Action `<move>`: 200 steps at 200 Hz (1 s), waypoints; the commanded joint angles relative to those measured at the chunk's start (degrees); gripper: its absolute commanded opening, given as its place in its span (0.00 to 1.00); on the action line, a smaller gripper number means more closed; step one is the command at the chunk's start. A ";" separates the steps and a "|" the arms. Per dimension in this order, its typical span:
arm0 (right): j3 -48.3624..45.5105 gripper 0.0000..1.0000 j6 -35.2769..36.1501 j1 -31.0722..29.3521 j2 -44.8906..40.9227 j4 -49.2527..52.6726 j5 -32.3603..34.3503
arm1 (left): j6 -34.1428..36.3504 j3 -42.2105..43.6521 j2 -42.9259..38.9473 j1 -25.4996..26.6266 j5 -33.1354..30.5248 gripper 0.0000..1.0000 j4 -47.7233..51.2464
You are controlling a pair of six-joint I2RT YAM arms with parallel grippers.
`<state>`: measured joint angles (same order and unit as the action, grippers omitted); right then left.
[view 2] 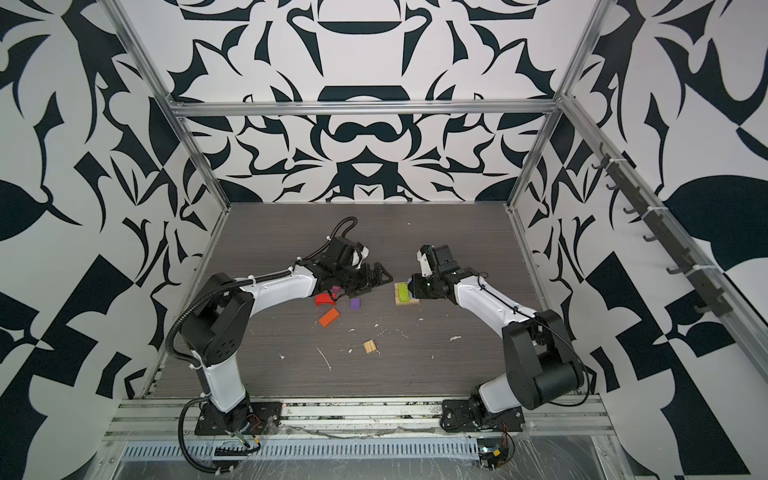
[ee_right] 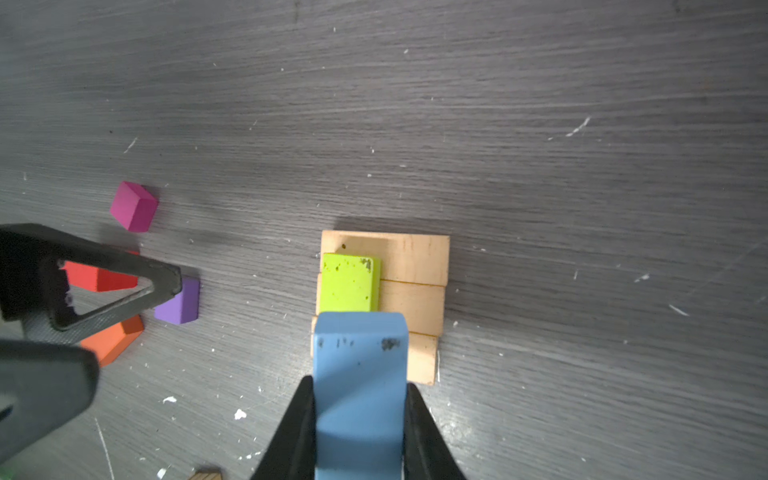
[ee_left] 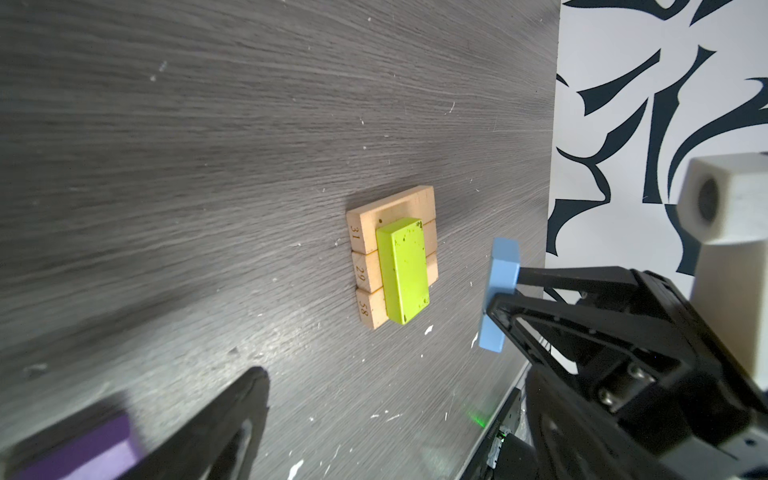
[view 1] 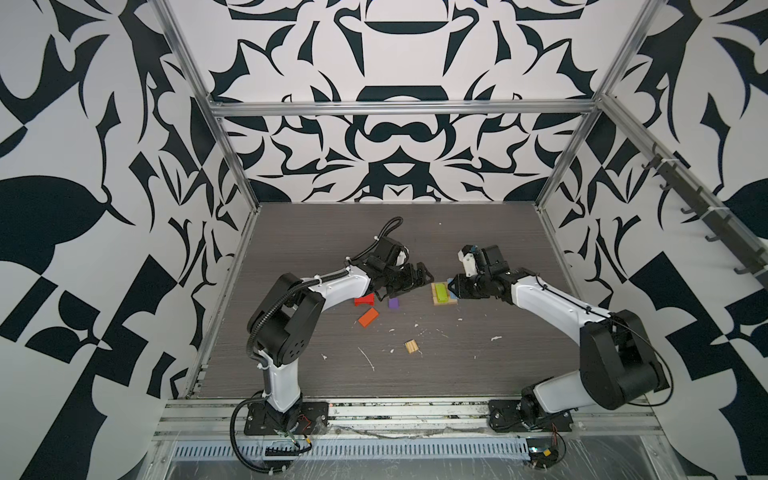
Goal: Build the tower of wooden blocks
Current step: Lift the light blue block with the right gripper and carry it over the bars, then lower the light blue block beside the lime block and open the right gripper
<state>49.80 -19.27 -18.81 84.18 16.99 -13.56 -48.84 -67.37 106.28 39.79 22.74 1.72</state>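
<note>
Mid-bench, close by the tan plank base bearing the lime green block, carrying the light blue block clamped in the right pincer, probably needing a level lowering alongside the green; holding the left pincer spread, empty.

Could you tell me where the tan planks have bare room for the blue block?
Bare: the strip of tan planks beside the lime green block, on its side facing the right gripper, whose blue block would probably fit. Crowded: the red block, orange block, purple cube and magenta cube by the left gripper.
</note>
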 commanded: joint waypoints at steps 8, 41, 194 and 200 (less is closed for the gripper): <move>-0.45 0.25 0.99 0.60 0.41 -2.78 0.91 | -0.93 -0.84 0.83 0.51 1.00 0.99 -0.92; -0.18 0.25 1.25 1.09 1.58 -3.44 0.81 | -1.05 -0.92 1.03 0.62 1.15 0.99 -1.01; -0.76 0.26 1.34 1.21 4.37 -6.00 1.77 | -1.84 -1.61 2.77 1.17 2.04 0.98 -0.92; -0.68 0.27 1.30 1.19 4.41 -6.00 1.69 | -1.84 -1.70 2.88 1.17 2.04 0.98 -0.92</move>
<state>49.15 -18.83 -17.80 89.08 12.40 -12.23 -50.17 -67.59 108.09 40.64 23.88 1.13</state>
